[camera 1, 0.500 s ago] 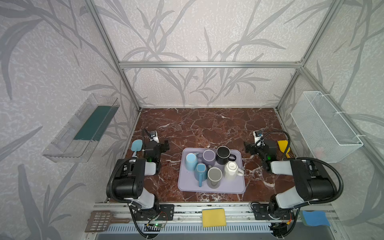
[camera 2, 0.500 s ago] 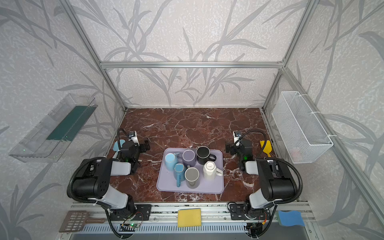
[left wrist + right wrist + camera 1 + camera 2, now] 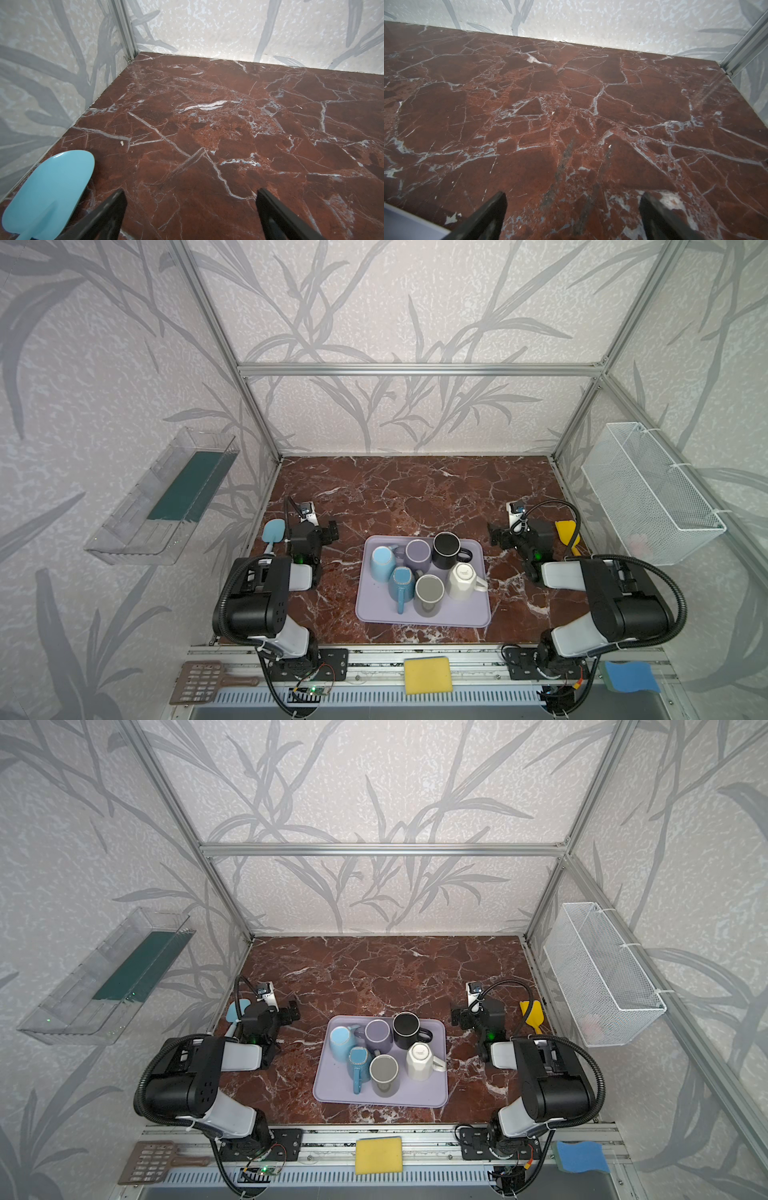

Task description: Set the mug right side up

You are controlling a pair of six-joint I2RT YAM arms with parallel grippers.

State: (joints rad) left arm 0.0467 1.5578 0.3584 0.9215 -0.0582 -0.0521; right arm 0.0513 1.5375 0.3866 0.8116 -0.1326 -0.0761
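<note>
Mug, white and faceted [image 3: 462, 581], standing at the right side of the lavender tray [image 3: 419, 620] among five others; its flat, stamped base faces up, so it is judged the inverted one to be righted, though the pale blue mug [image 3: 382, 563] may also be base-up and this cannot be settled. Against the top views taken half a second earlier nothing has visibly shifted: mugs, tray and both arms match their former places, which suggests that the task has not begun and the first reach is yet to come. The left gripper [image 3: 332, 528], released and holding nothing, hangs over bare counter [image 3: 415, 489] near the tray's far left corner, just beside a blue spatula [image 3: 52, 187]; the right gripper [image 3: 495, 536], likewise spread wide and empty, hangs just beside the far right corner, near a yellow spatula [image 3: 566, 529]. Both wrist views show only marble between the parted fingers. Clearances: the mug is crowded by the grey mug [image 3: 429, 591] on its left and the black mug [image 3: 446, 547] behind, its handle pointing toward the tray's right rim; the free approach is therefore judged to be from the right and from above, favouring the right arm. The far half of the counter lies open for the turning motion; the near strip of tray is bare for setting down; the raised rim could catch a mug carried low
</note>
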